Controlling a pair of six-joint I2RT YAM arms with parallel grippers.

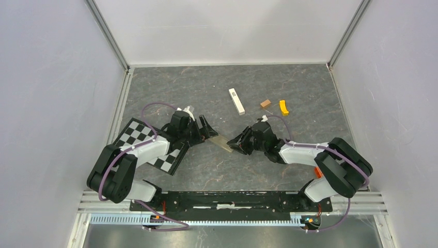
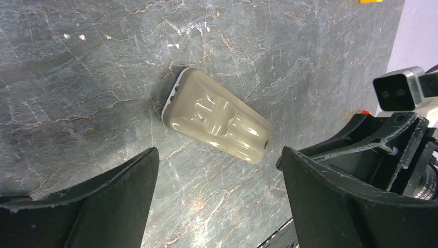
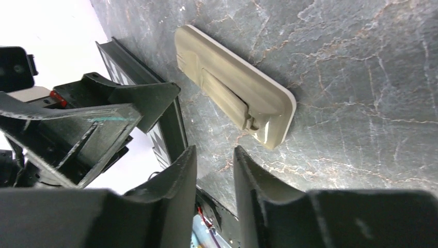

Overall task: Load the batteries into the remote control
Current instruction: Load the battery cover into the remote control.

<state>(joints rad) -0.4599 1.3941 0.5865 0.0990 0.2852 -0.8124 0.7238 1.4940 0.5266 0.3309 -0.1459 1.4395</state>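
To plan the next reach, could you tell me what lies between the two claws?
The remote control, grey-olive back up, as the top view shows.

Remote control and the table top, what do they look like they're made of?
Remote control: probably moulded plastic, glossy, judging by the bright highlights on its grey-olive back. Table top: matte, dark grey with pale veins, stone-like; real stone or print, unclear.

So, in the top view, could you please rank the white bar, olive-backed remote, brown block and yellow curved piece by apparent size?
1. Long narrow white bar and flat olive-backed remote control: too close to rank; bar longer, remote wider.
2. Yellow curved piece.
3. Small brown block.
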